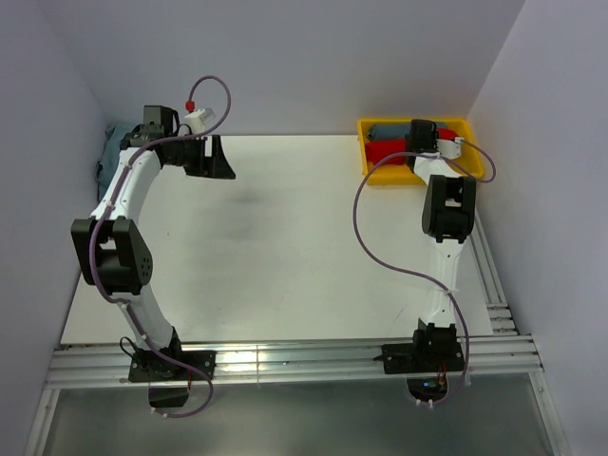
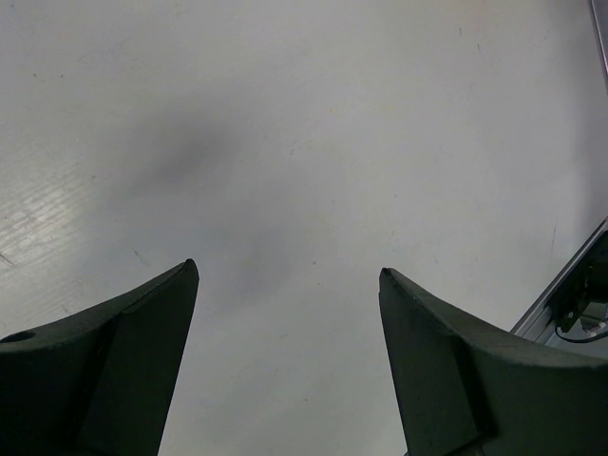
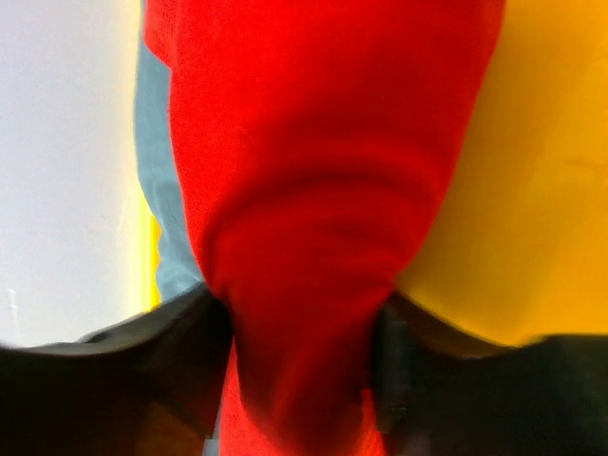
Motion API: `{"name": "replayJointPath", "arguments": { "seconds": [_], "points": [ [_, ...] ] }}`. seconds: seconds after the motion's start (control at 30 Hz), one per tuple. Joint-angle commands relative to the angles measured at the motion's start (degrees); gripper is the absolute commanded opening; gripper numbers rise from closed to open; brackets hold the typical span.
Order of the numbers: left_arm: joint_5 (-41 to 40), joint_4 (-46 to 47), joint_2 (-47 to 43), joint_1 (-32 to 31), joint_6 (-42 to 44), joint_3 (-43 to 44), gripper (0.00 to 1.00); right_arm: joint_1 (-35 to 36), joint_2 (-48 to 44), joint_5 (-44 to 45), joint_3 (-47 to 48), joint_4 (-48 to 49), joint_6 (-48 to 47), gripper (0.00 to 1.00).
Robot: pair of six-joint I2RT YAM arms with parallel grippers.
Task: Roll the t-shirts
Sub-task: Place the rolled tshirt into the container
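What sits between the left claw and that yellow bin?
Nothing: in the top view only bare white tabletop lies between the left gripper and the yellow plastic bin holding the red cotton t-shirt.

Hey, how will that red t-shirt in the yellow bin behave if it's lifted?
Likely floppy: the red t-shirt bunches and folds inside the right end effector. Probably light and apt to sag or unroll, since it looks like thin, soft cloth.

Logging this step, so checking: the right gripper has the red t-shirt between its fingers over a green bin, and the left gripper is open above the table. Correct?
The bin is yellow, not green; the top external view shows it. The rest holds: the right gripper pinches the red t-shirt, the left gripper is open above the table.
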Motion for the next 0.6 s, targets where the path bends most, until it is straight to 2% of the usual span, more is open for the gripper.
{"name": "replayJointPath", "arguments": {
  "seconds": [0.0, 0.03, 0.07, 0.33, 0.37, 0.43, 0.47, 0.57],
  "points": [
    [1.5, -0.6, 0.1, -0.5, 0.9, 2.9, 0.82, 0.1, -0.8, -2.1, 3.9, -2.0, 1.5, 0.61],
    [1.5, -0.6, 0.1, -0.5, 0.9, 3.0, 0.82, 0.0, -0.8, -2.5, 4.2, -2.6, 1.6, 0.63],
    [1.5, -0.9, 0.3, -0.6, 1.0, 3.3, 0.82, -0.1, -0.6, -3.0, 4.9, -3.2, 1.7, 0.75],
    [1.5, -1.6, 0.9, -0.7, 1.1, 4.3, 0.82, -0.7, -2.7, -6.2, 4.5, -7.0, 2.3, 0.86],
    [1.7, -1.6, 1.3, -0.7, 1.0, 4.9, 0.82, -0.8, -3.0, -6.5, 4.9, -7.5, 2.2, 0.92],
    [2.2, -2.4, 1.9, -0.7, 1.0, 5.5, 0.82, -1.0, -3.5, -7.0, 5.2, -9.5, 2.6, 0.93],
    [2.4, -2.9, 2.5, -0.7, 1.0, 5.8, 0.82, -1.1, -3.7, -7.3, 5.2, -10.0, 2.6, 1.00],
    [2.8, -3.7, 3.3, -0.7, 1.0, 7.4, 0.82, -1.8, -4.6, -9.0, 4.3, -11.4, 3.6, 1.00]
  ]
}}
